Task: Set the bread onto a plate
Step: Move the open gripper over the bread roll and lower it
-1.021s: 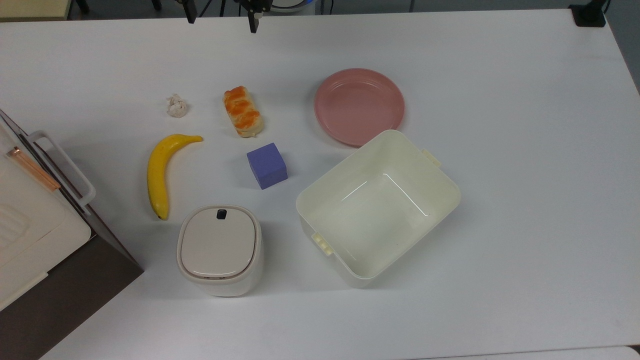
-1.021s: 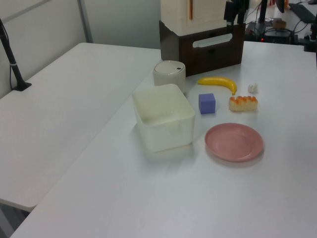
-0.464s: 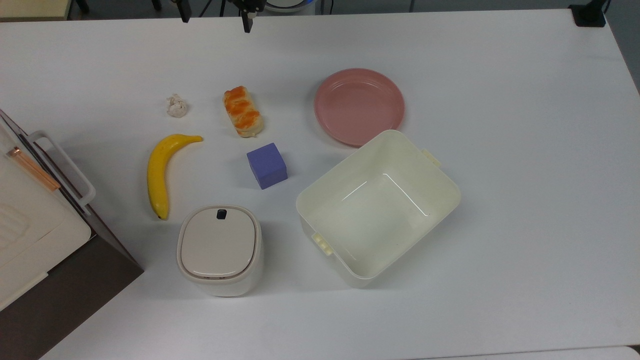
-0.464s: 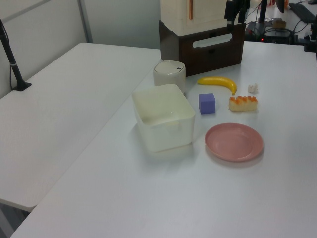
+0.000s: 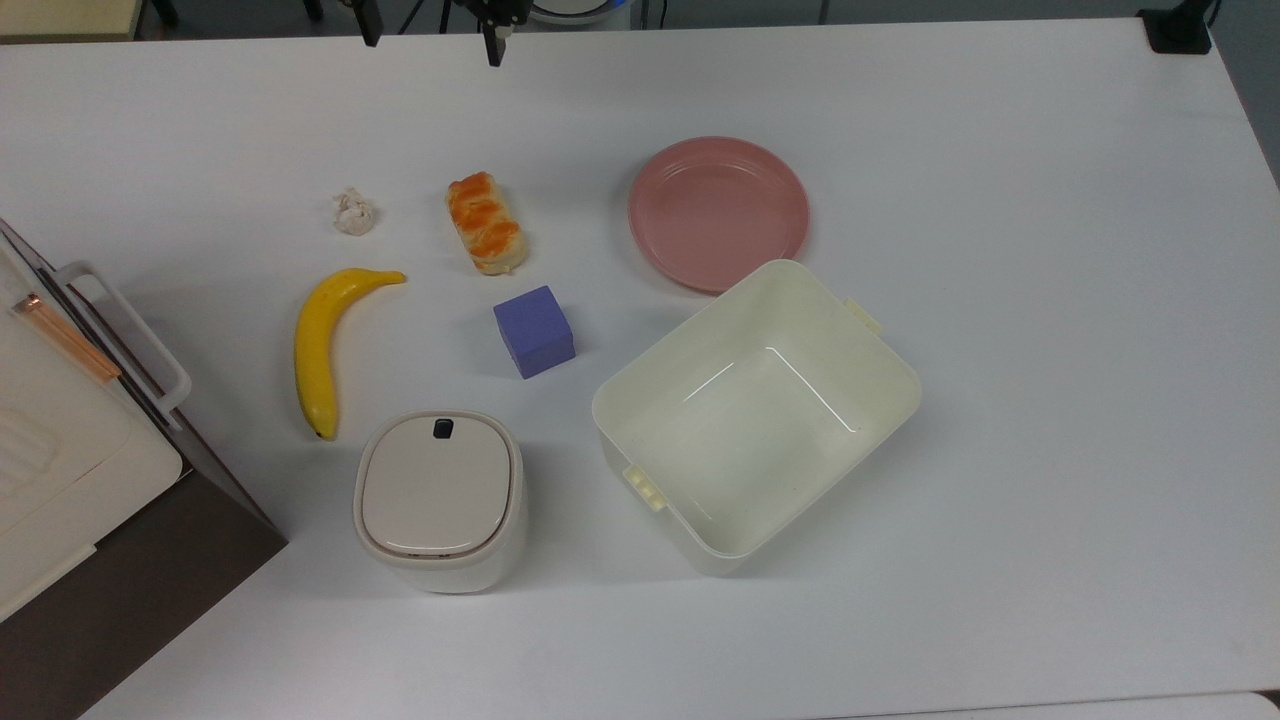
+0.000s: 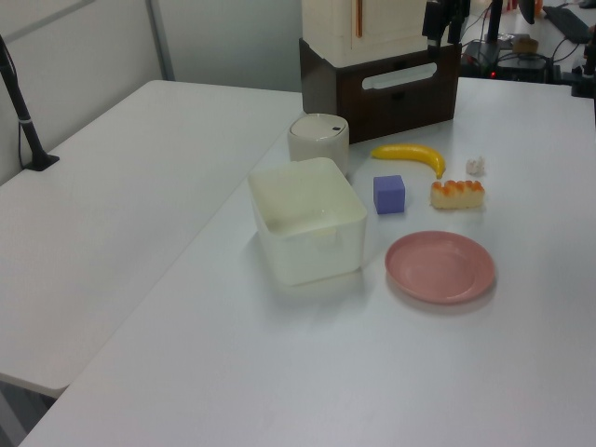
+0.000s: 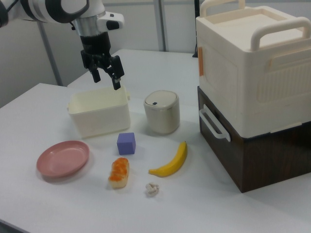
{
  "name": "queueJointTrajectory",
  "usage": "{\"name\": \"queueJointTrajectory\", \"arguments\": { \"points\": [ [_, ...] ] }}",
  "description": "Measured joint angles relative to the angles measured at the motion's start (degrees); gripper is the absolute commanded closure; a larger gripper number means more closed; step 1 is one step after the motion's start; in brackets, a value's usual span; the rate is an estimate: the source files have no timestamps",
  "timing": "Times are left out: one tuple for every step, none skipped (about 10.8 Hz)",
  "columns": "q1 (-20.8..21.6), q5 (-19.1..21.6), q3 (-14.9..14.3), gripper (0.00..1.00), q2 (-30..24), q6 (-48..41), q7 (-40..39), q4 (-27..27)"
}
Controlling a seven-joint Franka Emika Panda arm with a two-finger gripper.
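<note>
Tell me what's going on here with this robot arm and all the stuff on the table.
A robot arm is set to put the bread on the pink plate, but nothing is picked up yet. Its gripper hangs open and empty in the air, clear of everything. The bread lies on the table, apart from the empty plate. A banana, paper ball, purple cube, cream tub and lidded bin sit around them.

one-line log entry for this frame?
phase: approach | gripper: open, empty, raised | bread: on table, untouched | plate: empty
</note>
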Motion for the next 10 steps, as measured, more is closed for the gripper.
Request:
{"name": "queueJointTrajectory", "arguments": {
  "points": [
    [0.2,-0.1,0.2,0.00,0.0,0.0,-0.3,-0.5],
    [0.8,-0.8,0.3,0.00,0.1,-0.1,-1.1,-1.4],
    [1.6,-1.9,0.3,0.00,0.2,-0.7,-2.8,-2.4],
    [2.5,-3.6,0.4,0.00,0.3,-1.8,-4.6,-3.7],
    [3.4,-5.5,0.4,0.00,0.6,-2.5,-5.6,-5.2],
    [3.8,-7.1,0.4,0.00,0.8,-2.6,-6.7,-6.7],
    [3.8,-8.9,0.4,0.00,1.0,-2.6,-8.8,-8.4],
    [3.7,-10.7,0.4,0.00,1.0,-2.7,-10.3,-9.9],
    [3.6,-12.5,0.4,0.00,1.1,-2.7,-11.5,-11.3],
    [3.6,-13.8,0.4,0.00,1.1,-2.7,-12.6,-12.7]
  ]
}}
